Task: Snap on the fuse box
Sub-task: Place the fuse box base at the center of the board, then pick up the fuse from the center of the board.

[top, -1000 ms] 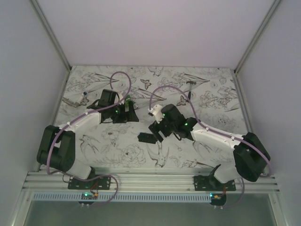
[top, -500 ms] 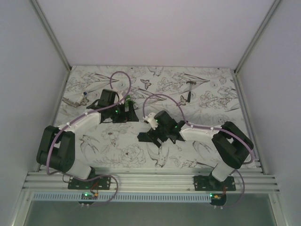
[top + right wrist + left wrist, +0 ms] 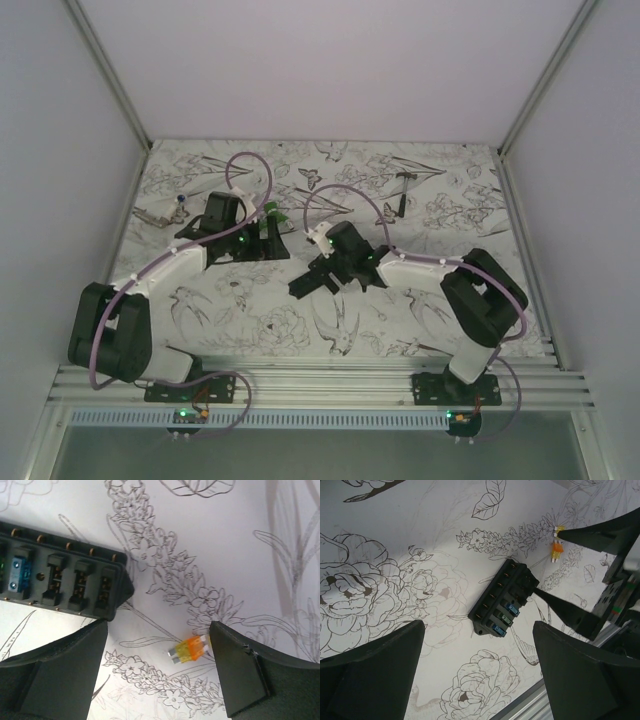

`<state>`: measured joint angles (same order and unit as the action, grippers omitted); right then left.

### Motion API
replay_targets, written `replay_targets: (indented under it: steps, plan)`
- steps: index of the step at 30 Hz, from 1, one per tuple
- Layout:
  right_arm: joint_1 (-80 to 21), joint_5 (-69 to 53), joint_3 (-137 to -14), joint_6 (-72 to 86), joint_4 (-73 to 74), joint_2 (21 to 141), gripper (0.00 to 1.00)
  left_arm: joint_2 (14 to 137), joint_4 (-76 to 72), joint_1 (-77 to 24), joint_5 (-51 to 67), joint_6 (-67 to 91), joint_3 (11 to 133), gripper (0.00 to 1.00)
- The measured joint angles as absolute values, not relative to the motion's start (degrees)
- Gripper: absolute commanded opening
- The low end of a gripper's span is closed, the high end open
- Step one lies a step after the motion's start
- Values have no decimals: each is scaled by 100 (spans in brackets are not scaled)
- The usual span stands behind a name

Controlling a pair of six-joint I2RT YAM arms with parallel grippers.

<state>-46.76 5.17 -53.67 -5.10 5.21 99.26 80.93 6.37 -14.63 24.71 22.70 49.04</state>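
The fuse box is a black oblong lying flat on the patterned table, its sockets facing up. In the left wrist view the fuse box shows a few blue fuses at one end. In the right wrist view the fuse box lies at the upper left. A loose orange and yellow fuse lies on the table between my right gripper's open fingers; the same fuse shows in the left wrist view. My right gripper is open and empty, low beside the box's end. My left gripper is open and empty, farther back.
A small green plastic piece lies by the left gripper. A dark hammer-shaped tool lies at the back right. A small metal tool with a blue-white part lies at the far left. The table's metal front rail runs below.
My right gripper has lowered toward the table, ending over the fuse by the box's end, with its elbow folding in. My left gripper has barely moved.
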Motion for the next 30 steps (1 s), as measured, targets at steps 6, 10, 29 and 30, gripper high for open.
replay_targets:
  steps: [6, 10, 29, 30]
  plan:
    - [-4491, 582, -5872, -84, 1129, 9894, 86, 8071, 646, -1457, 2381, 2241, 4899, 94]
    - [-4445, 816, -6665, 705, 2034, 9896, 73, 8047, 644, -1457, 2276, 2231, 4899, 94]
    - [-4270, 1129, -7452, 3887, 3824, 10704, 53, 8047, 644, -1450, 2132, 2178, 4901, 94]
    - [-4254, 1153, -7448, 3957, 3824, 10704, 52, 8047, 644, -1450, 2130, 2178, 4901, 94]
